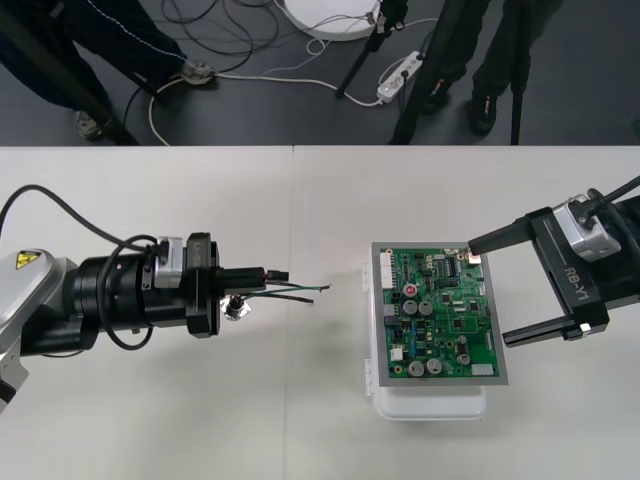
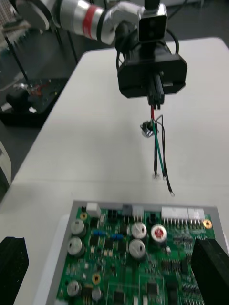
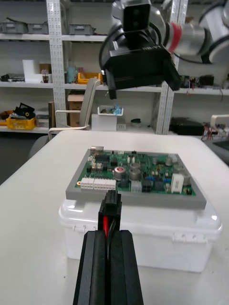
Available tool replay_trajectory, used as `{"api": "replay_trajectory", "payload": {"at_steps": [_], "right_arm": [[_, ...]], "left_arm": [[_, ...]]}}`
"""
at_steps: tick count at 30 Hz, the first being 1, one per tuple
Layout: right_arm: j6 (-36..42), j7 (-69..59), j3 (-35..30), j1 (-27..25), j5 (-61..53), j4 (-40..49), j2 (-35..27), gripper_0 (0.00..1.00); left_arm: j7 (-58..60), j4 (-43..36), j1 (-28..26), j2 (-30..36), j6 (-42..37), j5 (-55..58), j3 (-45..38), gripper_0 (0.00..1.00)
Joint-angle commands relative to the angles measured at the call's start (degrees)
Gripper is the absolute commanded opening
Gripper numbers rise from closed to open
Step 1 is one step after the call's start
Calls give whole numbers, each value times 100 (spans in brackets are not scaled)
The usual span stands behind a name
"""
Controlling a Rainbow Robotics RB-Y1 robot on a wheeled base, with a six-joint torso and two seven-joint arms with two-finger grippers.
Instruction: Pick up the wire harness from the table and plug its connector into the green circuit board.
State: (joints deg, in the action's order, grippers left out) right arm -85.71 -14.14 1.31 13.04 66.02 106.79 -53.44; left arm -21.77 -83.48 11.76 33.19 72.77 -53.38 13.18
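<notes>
Your left gripper [image 1: 262, 274] is pinching the wire harness [image 1: 300, 290] by the wires just behind its black plug [image 3: 110, 199], well left of the green circuit board [image 1: 440, 315]. The wires trail right toward the board, and the round socket [image 1: 237, 308] hangs just under the gripper. Your right gripper [image 1: 490, 292] is spread wide at the board's right edge. Imo, next: carry the plug right, level w/ the white headers [image 3: 98, 183] on the board's left side. Square it up before pushing. Go slow so the loose wire ends don't snag on the surface [image 1: 300, 400] or on components.
</notes>
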Motion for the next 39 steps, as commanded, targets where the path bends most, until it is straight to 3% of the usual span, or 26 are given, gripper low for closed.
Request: {"api": "replay_trajectory", "payload": {"at_steps": [1, 13, 22, 29, 39], "right_arm": [[-95, -309, -289, 120, 447, -9, -360, 100], [-350, -774, -245, 67, 2257, 149, -395, 100], [-429, -1759, 80, 67, 3945, 870, -387, 100], [-429, -2356, 572, 155, 4753, 1142, -387, 100], [-420, -2374, 1715, 682, 5966, 1195, -369, 100]], "left_arm": [[-495, 412, 90, -199, 405, 117, 246, 0], [-1672, 1721, 468, -656, 791, 143, 519, 0], [-2252, 2389, 732, -928, 782, 530, 949, 0], [-2279, 2644, 890, -1131, 739, 539, 1081, 0], [-2217, 2644, 1101, -1148, 448, 750, 1512, 0]]}}
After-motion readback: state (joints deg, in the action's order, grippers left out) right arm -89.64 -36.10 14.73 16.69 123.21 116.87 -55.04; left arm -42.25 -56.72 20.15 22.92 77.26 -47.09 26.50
